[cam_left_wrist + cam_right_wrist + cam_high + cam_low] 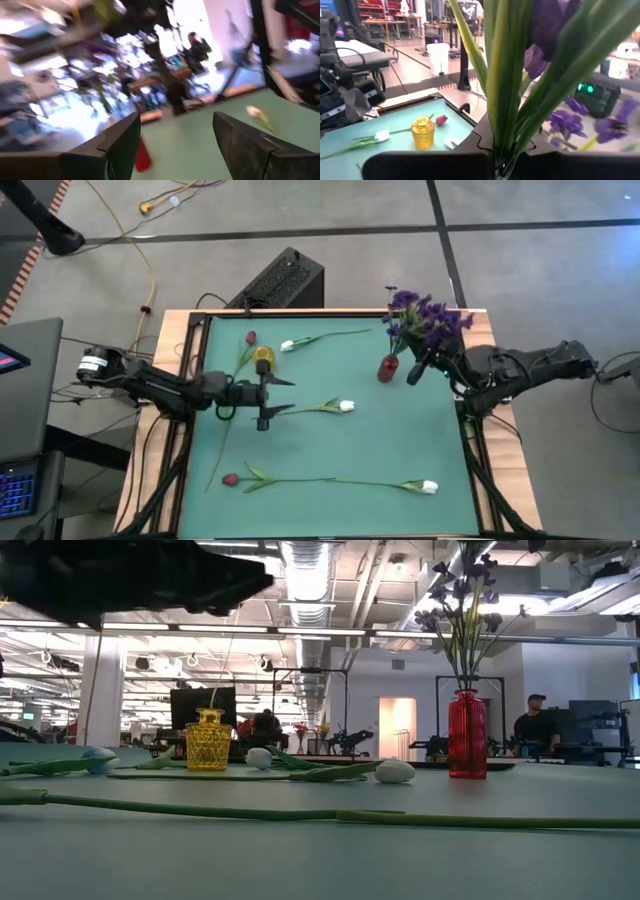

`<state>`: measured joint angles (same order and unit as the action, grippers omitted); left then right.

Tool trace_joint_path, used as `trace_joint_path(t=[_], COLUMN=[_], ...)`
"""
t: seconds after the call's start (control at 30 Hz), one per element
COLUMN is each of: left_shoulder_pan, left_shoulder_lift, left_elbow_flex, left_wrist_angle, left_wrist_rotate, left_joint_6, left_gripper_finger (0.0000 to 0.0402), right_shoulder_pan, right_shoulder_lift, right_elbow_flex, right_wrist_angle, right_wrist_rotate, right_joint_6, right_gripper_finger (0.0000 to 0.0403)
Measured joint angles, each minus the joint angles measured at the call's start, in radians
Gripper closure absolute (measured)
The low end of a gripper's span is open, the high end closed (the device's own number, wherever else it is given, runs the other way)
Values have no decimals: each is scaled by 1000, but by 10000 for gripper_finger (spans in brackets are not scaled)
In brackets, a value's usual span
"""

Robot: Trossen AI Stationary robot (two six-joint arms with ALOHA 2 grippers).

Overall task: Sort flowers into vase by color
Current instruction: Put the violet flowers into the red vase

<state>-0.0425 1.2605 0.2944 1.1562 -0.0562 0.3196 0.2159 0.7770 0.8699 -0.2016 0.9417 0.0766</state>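
Note:
A purple spray [425, 320] stands over the red vase [388, 368], with my right gripper [416, 370] shut on it. In the low view its stems [466, 660] run down to the vase's mouth. My left gripper [283, 396] hangs open and empty above the mat, near the yellow vase [263, 360]. Lying flat on the green mat are two dark red tulips [250, 337] [231, 479] and three white tulips [288, 345] [346, 406] [428, 487]. My right gripper pinches the spray's bundle of green stems and leaves [502, 145] between its two fingers, coming level from the table's right side, across the stems. The spray stands upright, blooms above the fingers. The fingers hide what is below them.
A black box [285, 280] sits just beyond the table's far edge. A black frame [170, 380] borders the mat. Open mat lies between the two vases and at the near right. A person [537, 720] sits in the room behind.

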Motion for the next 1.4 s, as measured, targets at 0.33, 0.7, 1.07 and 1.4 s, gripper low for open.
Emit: trace_joint_path(t=[0.33,0.7,1.07,1.4], left_shoulder_pan=[0,0,0,0], left_shoulder_lift=[-13,-12,-12,-12], left_elbow_flex=[-45,-45,-44,-44], left_wrist_angle=[65,54,54,52], left_wrist_rotate=[-29,-8,-8,-5], left_joint_6=[9,-9,-9,-14], left_gripper_finger=[162,162,162,162], right_shoulder_pan=[-46,-75,-75,-122], right_shoulder_lift=[31,50,79,142], right_elbow_flex=[19,19,19,19], right_wrist_angle=[-79,-131,-172,-173], right_wrist_rotate=[0,-1,0,0], right_joint_6=[39,51,74,74], right_gripper_finger=[365,365,365,365])
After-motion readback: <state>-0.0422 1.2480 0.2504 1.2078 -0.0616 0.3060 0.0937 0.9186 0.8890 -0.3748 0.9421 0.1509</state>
